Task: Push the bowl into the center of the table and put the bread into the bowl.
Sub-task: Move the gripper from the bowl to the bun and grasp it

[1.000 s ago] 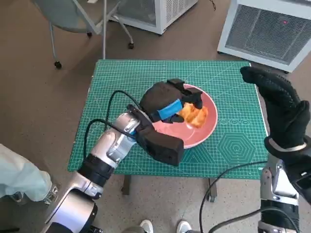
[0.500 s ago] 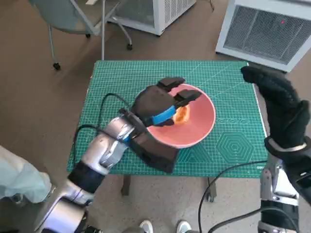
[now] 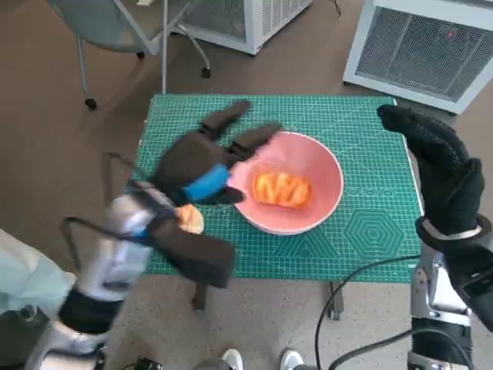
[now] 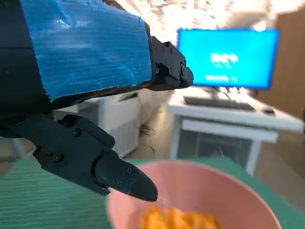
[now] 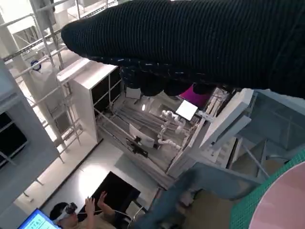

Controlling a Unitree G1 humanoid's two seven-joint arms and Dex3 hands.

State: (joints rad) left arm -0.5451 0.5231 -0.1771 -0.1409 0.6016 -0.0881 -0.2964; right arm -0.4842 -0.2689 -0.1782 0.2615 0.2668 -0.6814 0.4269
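Note:
The pink bowl [image 3: 322, 171] stands near the middle of the green-matted table [image 3: 362, 127]. An orange piece of bread [image 3: 282, 190] lies inside it. My left hand [image 3: 202, 160] hovers just left of the bowl, fingers spread and holding nothing. In the left wrist view its black fingers [image 4: 119, 175] hang above the bowl's rim [image 4: 200, 171], with the bread [image 4: 178, 220] below. My gloved right hand [image 3: 436, 166] is raised over the table's right edge, fingers extended and empty. The right wrist view shows the glove [image 5: 190, 43] and a sliver of the bowl [image 5: 288, 207].
A small orange-tan piece [image 3: 189, 220] lies on the mat by my left wrist. A chair [image 3: 131, 31] and white units [image 3: 431, 46] stand beyond the table. A person [image 5: 71, 212] sits far off in the right wrist view. Shoes [image 3: 258, 360] show below the table's near edge.
My left hand has let go of the bread and pulled back left, out of the bowl. The bread now lies uncovered in the bowl. My right hand has barely moved.

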